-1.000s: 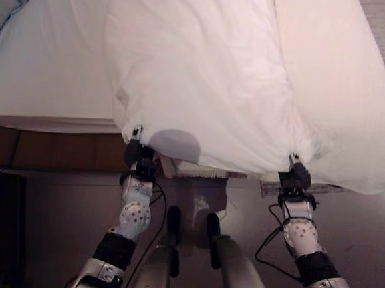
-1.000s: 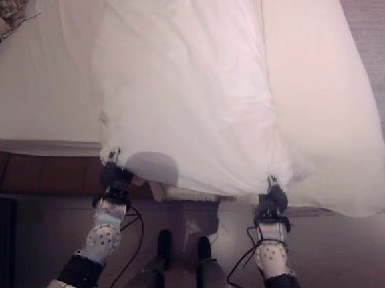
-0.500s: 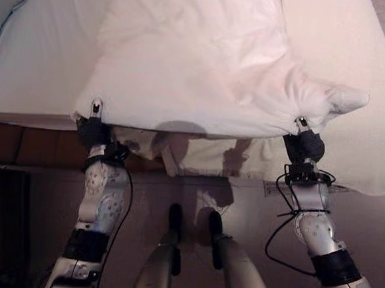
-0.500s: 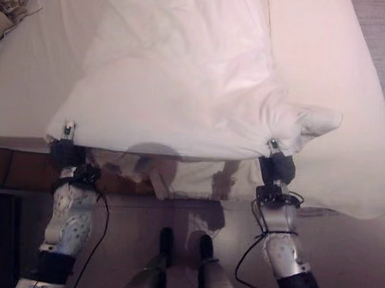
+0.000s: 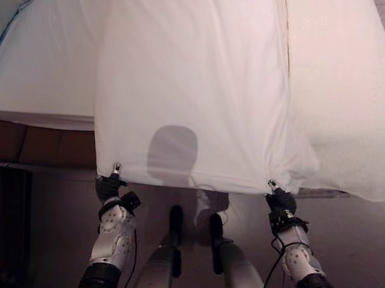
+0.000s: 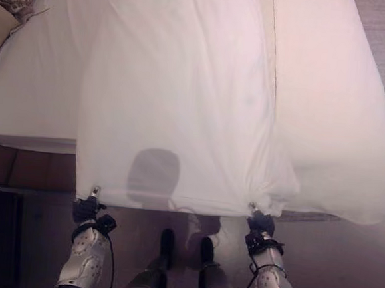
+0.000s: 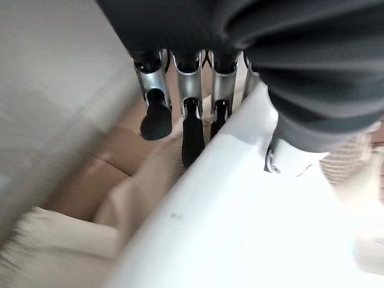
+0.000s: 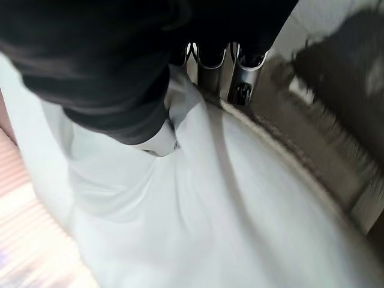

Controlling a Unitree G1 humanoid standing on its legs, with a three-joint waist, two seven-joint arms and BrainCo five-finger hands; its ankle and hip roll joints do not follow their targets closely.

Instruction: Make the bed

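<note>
While the left hand point(image 5: 109, 187) and right hand point(image 5: 280, 201) each pinch a near corner, the white duvet point(image 5: 190, 84) lies flat across the mattress point(image 5: 38, 72), its edge overhanging brown floor point(image 5: 365, 244).

The white duvet point(image 5: 190, 84), bunched and puckered half a second ago with a peak of cloth standing up by the right hand point(image 5: 280, 201), now lies flat and smooth over the bed point(image 5: 37, 78). Its near edge, which sat on the mattress edge then, now hangs lower, in a nearly straight line between the two hands. The left hand point(image 5: 108, 187) has moved inward and down from its wide, raised position, and the right hand has dropped as well, both gripping the duvet's corners.
</note>
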